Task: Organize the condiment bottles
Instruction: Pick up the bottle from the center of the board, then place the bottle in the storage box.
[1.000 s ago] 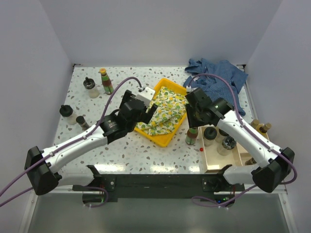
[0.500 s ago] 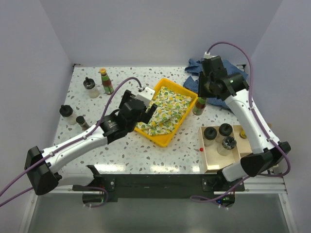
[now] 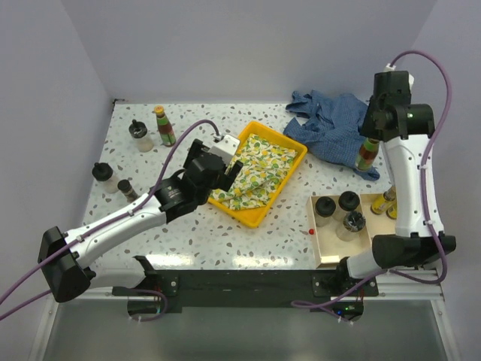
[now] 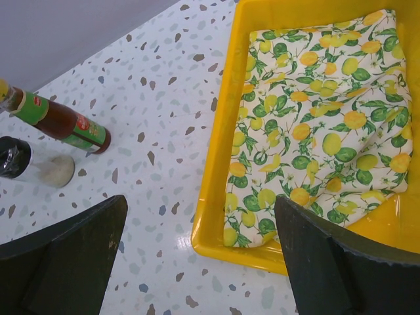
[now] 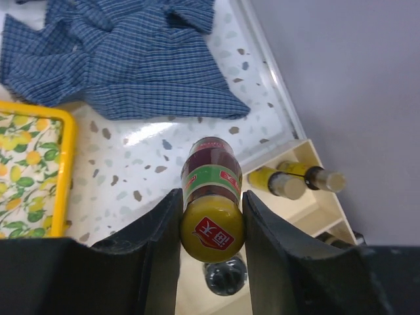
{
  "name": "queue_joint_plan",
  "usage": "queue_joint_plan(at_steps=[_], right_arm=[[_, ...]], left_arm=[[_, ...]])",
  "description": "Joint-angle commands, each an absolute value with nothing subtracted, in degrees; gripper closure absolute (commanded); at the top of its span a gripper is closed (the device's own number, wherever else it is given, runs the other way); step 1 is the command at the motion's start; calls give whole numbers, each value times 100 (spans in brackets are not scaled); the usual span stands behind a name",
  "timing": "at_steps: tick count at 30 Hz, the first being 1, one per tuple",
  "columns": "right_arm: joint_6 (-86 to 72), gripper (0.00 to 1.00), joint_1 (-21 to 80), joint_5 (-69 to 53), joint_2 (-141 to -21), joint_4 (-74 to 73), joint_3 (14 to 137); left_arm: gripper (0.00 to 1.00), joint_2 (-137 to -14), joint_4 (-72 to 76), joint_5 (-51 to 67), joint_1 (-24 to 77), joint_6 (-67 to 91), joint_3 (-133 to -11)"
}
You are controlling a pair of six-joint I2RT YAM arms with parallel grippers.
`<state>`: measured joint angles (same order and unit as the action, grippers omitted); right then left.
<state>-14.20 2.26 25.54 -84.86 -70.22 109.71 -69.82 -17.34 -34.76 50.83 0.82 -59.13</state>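
At left, four bottles (image 3: pixel 163 128), right tool (image 5: pixel 211 197) gripping one

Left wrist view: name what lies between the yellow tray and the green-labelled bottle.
Nothing: only bare speckled table separates the tray and the bottle in the left wrist view.

- Top external: fixed high beyond the near edge of the table (image 3: pixel 218 241), facing down and forward; distant, whole table framed, yellow tray (image 3: pixel 252 216) near centre.
- Left wrist: close above the tray's left rim, facing steeply down.
- Right wrist: raised well right of the tray, facing down; tray corner at the frame's left edge.
- All three views share the tray.
- Top and left wrist share the lemon-print cloth (image 4: pixel 315 118) inside the tray and the green-labelled bottle (image 4: pixel 62 125) left of it.
- Top and right wrist share the blue cloth (image 5: pixel 131 59) and wooden box (image 5: pixel 308 213) right of it.
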Motion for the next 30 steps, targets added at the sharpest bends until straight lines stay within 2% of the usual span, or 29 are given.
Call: queue_joint_plan(at_steps=[1, 6, 18, 30], right_arm=[[-1143, 100, -315, 2866, -7928, -7075, 11355], [-1107, 100, -571, 2856, -7796, -7409, 11268], [-1248, 100, -782, 2531, -7049, -7348, 10144], [-1248, 100, -844, 2425, -6328, -6285, 8219]], left_arm=[[0, -6917, -1538, -3498, 5133, 26, -5941], [0, -6917, -1529, -3489, 5159, 35, -5924], [0, -6952, -1521, -3525, 5159, 44, -5906], [0, -7022, -1520, -3577, 5212, 53, -5889]])
